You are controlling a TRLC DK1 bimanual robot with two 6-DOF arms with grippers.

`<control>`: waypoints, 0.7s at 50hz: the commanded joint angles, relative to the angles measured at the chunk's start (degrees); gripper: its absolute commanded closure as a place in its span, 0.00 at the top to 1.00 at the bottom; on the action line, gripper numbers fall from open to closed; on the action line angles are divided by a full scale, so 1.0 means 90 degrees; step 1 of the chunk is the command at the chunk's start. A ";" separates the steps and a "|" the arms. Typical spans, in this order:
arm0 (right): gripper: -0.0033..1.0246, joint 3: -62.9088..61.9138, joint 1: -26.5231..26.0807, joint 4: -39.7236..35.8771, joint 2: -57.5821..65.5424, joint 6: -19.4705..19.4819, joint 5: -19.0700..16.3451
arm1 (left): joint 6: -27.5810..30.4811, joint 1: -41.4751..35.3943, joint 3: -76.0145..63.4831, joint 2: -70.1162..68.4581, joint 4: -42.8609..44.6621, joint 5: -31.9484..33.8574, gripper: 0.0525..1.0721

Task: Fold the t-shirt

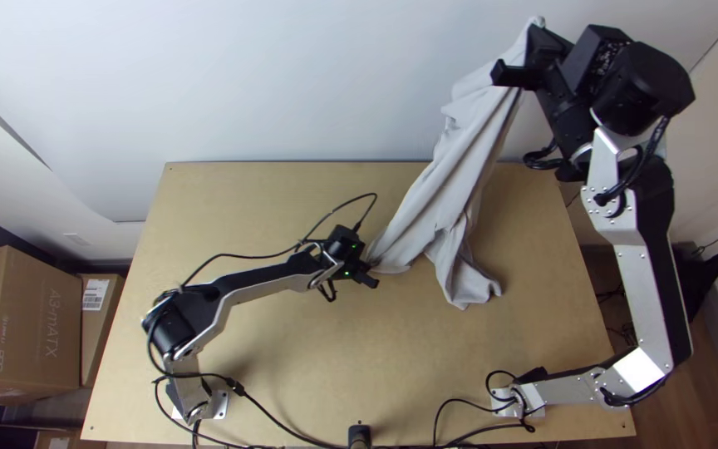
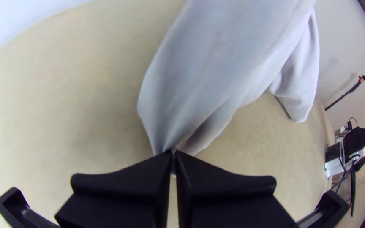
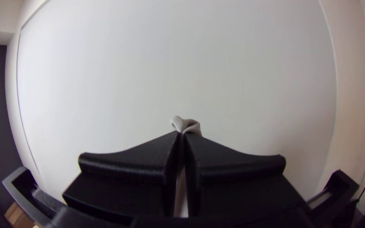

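In the top view the right gripper (image 1: 525, 62) is raised at the upper right, shut on one end of the light grey t-shirt (image 1: 459, 158). The shirt hangs from it in long bunched folds, its lower part lying on the table. The left gripper (image 1: 369, 270), low over the middle of the table, is shut on the shirt's lower left corner. In the left wrist view, cloth (image 2: 216, 63) gathers to a point between the fingertips of the left gripper (image 2: 173, 155). A small tuft of cloth (image 3: 186, 125) sticks out past the right gripper (image 3: 182, 137) in the right wrist view.
The wooden table (image 1: 309, 349) has bare wood in front of the shirt and at its left. Cables run along the left arm and the near edge, where a small black object (image 1: 360, 436) stands. Cardboard boxes (image 1: 22, 324) are off the table's left side. A white wall rises behind.
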 commanded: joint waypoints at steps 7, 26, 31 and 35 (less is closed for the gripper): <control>0.02 -0.0848 -0.0549 -0.0047 -0.0776 0.0073 0.0090 | -0.0109 0.1067 -0.0280 -0.2127 -0.0942 -0.0005 0.02; 0.02 -0.2411 -0.1652 -0.0721 -0.1401 -0.0533 -0.0008 | 0.0086 0.3079 0.0638 -0.4198 -0.2485 -0.0014 0.02; 0.02 -0.2567 -0.1857 -0.0760 -0.1459 -0.0679 -0.0184 | 0.0106 0.3528 0.1087 -0.4393 -0.2807 -0.0083 0.02; 0.02 -0.2323 -0.1896 -0.0887 -0.1420 -0.0591 -0.0399 | 0.0135 0.3831 0.1526 -0.4510 -0.3002 -0.0327 0.02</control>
